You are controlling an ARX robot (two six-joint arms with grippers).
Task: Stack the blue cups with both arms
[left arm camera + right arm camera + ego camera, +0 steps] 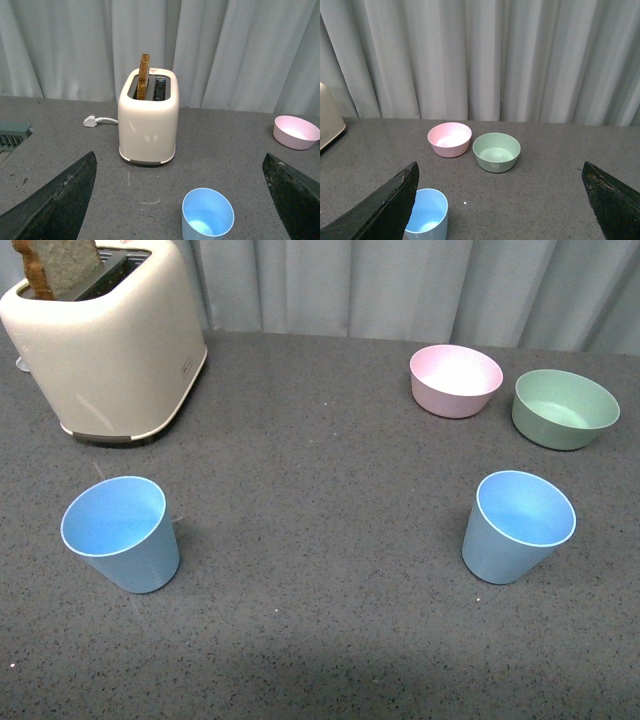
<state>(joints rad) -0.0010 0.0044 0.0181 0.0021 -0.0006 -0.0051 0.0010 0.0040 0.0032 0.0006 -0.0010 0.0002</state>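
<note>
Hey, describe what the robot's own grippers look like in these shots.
Only the wrist views show them; the front view has no arm in it. The left gripper has two flat black jaws, wedge-shaped, with a rough matte surface flecked with pale scuffs along the edges. The right gripper matches. No cables, markings or arm links are visible.
</note>
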